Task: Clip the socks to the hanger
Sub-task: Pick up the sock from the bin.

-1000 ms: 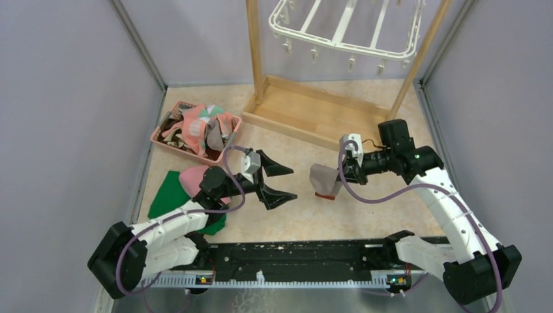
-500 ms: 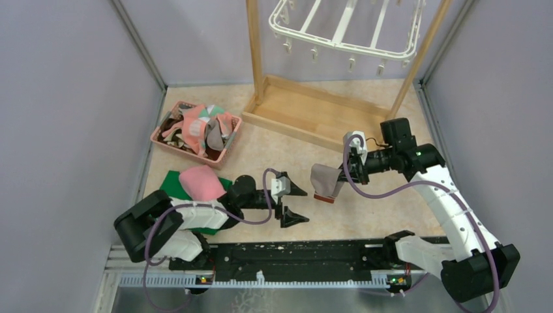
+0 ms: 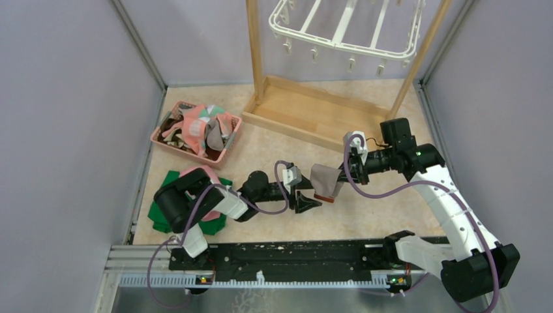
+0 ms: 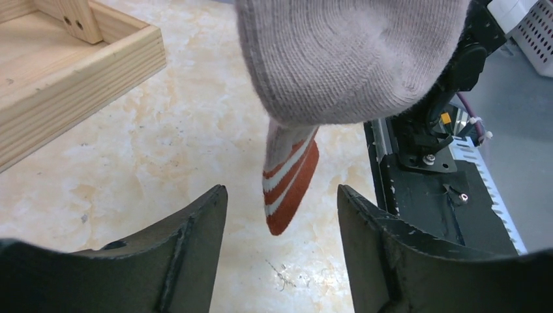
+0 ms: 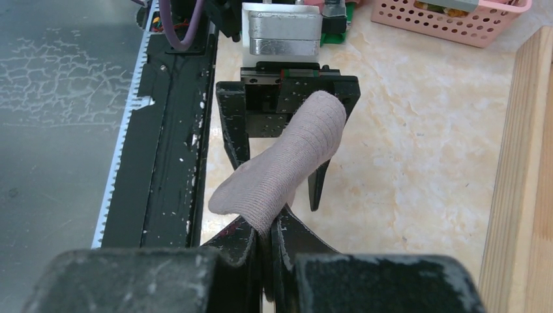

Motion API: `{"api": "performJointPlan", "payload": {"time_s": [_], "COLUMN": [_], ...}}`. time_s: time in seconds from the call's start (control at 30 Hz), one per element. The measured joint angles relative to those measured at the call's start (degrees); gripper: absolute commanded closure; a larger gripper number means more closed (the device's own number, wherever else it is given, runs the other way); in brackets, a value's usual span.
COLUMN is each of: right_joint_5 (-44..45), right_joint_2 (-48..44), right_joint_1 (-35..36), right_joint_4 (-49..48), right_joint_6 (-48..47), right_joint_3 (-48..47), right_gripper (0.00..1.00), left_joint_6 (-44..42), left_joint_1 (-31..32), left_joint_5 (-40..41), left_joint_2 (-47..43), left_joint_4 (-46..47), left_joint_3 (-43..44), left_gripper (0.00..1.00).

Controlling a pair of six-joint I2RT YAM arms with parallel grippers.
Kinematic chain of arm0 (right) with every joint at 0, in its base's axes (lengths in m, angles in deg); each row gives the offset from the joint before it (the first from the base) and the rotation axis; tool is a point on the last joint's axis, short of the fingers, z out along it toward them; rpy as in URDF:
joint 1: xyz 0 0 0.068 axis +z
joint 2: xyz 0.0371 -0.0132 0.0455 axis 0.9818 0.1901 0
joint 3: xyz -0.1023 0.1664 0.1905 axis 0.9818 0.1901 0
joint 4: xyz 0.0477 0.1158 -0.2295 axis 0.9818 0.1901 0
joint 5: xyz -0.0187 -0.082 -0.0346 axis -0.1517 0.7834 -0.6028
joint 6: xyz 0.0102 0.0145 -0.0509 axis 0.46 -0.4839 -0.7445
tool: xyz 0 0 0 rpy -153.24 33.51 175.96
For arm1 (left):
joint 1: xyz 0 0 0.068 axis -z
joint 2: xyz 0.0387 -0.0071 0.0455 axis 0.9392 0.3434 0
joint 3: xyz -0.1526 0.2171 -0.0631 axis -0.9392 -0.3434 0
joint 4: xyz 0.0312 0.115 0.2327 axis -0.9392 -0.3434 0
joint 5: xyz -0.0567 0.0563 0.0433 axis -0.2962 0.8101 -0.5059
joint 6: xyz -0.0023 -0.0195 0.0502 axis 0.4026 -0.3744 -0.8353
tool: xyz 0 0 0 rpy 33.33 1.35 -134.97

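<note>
My right gripper [image 3: 343, 171] is shut on a grey-brown sock [image 3: 324, 179] with a red-white striped cuff and holds it hanging above the floor; it also shows in the right wrist view [image 5: 287, 163]. My left gripper [image 3: 312, 193] is open just left of the sock, its fingers on either side of the hanging cuff [image 4: 290, 182] without touching it. More socks [image 3: 202, 127] lie in the pink basket [image 3: 175, 145]. The white hanger [image 3: 345, 29] hangs high at the back with its clips empty.
A wooden frame stand [image 3: 313, 114] holds the hanger, its base across the back middle. A green cloth [image 3: 160, 212] and a pink cloth [image 3: 195, 175] lie under the left arm. A black rail [image 3: 293, 257] runs along the near edge.
My left arm has stretched out to the right, carrying its open gripper from the table's middle to the hanging sock. The right gripper and sock have stayed nearly still.
</note>
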Motion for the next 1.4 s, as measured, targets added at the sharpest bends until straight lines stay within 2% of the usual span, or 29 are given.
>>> {"api": "performJointPlan", "payload": {"time_s": [0.17, 0.27, 0.37, 0.5, 0.67, 0.73, 0.9, 1.03, 1.4], "right_joint_5": [0.0, 0.0, 0.0, 0.0, 0.0, 0.0, 0.0, 0.0, 0.0], "right_joint_2": [0.0, 0.0, 0.0, 0.0, 0.1, 0.1, 0.3, 0.4, 0.4], "right_joint_1": [0.0, 0.0, 0.0, 0.0, 0.0, 0.0, 0.0, 0.0, 0.0], "right_joint_4": [0.0, 0.0, 0.0, 0.0, 0.0, 0.0, 0.0, 0.0, 0.0], "right_joint_6": [0.0, 0.0, 0.0, -0.1, -0.4, -0.5, -0.5, -0.6, -0.6], "right_joint_3": [0.0, 0.0, 0.0, 0.0, 0.0, 0.0, 0.0, 0.0, 0.0], "right_gripper": [1.0, 1.0, 1.0, 1.0, 1.0, 1.0, 1.0, 1.0, 1.0], "left_joint_6": [5.7, 8.7, 11.2, 14.7, 18.4, 20.1, 23.5, 25.1, 28.5], "left_joint_1": [0.0, 0.0, 0.0, 0.0, 0.0, -0.1, -0.7, -0.9, -1.4], "left_joint_5": [-1.3, -2.1, -2.6, -3.4, -4.0, -4.3, -4.5, -4.9, -4.9], "left_joint_2": [4.6, 6.1, 7.0, 8.4, 9.5, 9.5, 9.5, 9.5, 9.5], "left_joint_4": [8.8, 11.0, 12.3, 12.7, 12.6, 12.7, 12.7, 12.7, 12.7], "left_joint_3": [0.5, 0.5, 0.5, 0.6, 1.0, 1.4, 1.8, 1.8, 3.7], "left_gripper": [0.41, 0.51, 0.69, 0.73, 0.92, 0.9, 0.67, 0.57, 0.58]}}
